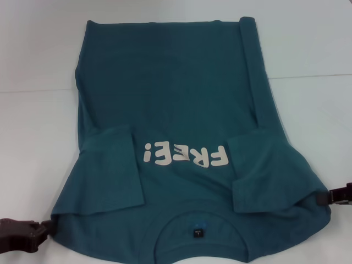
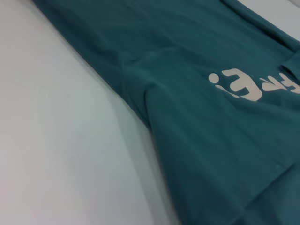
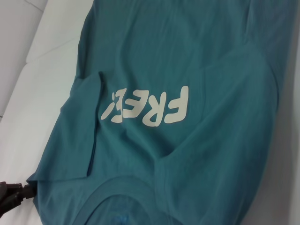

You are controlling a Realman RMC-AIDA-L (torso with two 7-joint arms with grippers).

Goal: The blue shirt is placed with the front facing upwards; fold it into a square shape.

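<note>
**Both grippers at the near shoulder corners; shirt runs away from them**

The blue shirt (image 1: 181, 104) lies flat on the white table (image 1: 38, 143), front up, collar at the near edge and hem at the far edge. Its long axis runs near to far. Both sleeves are already folded inward over the chest, flanking the "FREE!" lettering (image 1: 184, 155), and the right side edge is turned in along a narrow strip.

The left gripper (image 1: 47, 226) sits at the near-left shoulder corner, touching the cloth. The right gripper (image 1: 324, 198) sits at the near-right shoulder corner, likewise in contact. The right fingers are most likely clamped on fabric; whether the left are cannot be told.

Judgement: most of the garment lies on the far side of both grippers, each equally close to its own corner. The coming fold should carry the near edge toward the hem, both arms together.
</note>
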